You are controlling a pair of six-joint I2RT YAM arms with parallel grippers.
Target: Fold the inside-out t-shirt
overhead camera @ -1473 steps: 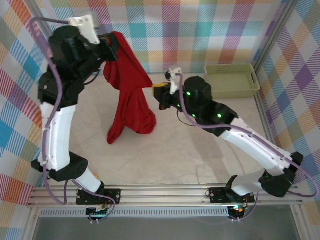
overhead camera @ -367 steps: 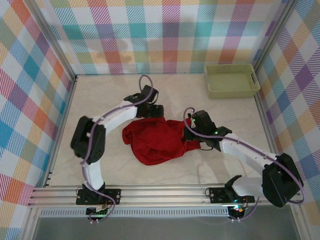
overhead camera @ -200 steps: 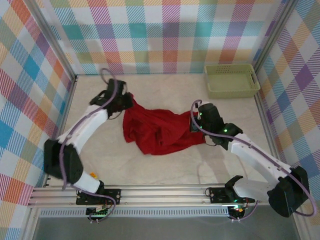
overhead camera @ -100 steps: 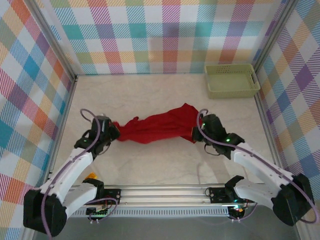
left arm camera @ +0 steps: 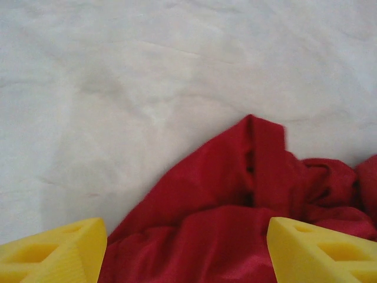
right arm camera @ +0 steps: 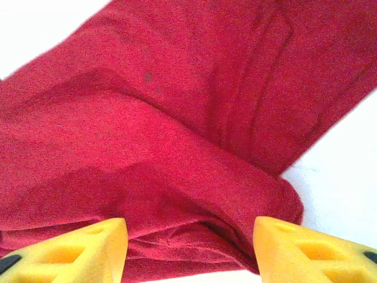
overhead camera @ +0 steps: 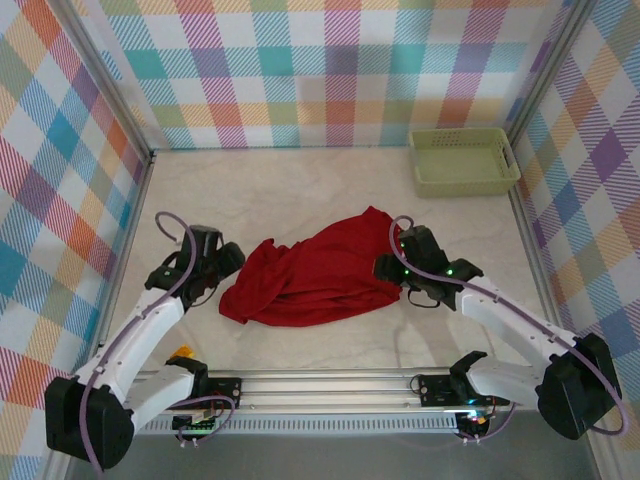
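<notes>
The inside-out t-shirt [overhead camera: 310,272] lies on the table as a loose, rumpled deep-red heap between the two arms. My left gripper [overhead camera: 230,262] is at its left end and open. In the left wrist view the yellow fingertips [left arm camera: 56,253] stand wide apart, with wrinkled shirt cloth [left arm camera: 235,200] lying between and beyond them. My right gripper [overhead camera: 386,268] is at the shirt's right end, also open. Its fingertips [right arm camera: 79,247] are spread over a folded edge of the shirt [right arm camera: 177,118], and nothing is pinched.
A pale green plastic basket [overhead camera: 463,160] stands at the back right against the checked wall. Bare pale tabletop [overhead camera: 300,190] stretches behind the shirt and in front of it towards the arm bases.
Half a second ago the shirt was stretched taut between both shut grippers. Both have opened and let go, and the cloth has slumped into a wider heap.
</notes>
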